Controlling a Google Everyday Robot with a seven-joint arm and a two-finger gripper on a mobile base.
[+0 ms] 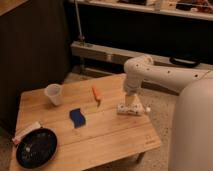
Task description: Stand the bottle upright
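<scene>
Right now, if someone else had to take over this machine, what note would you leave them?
End effector: low, directly over the bottle, near the table's right edge; grip state unclear.
Bottle: lying on its side on the table, right of the orange item.
Done: the end effector is at the bottle; the bottle is not yet upright.
Left: likely grasp it, tip it upright, let go, back away.

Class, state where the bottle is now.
The bottle lies on its side near the right edge of the table, right of the orange item, with the end effector above it.
</scene>
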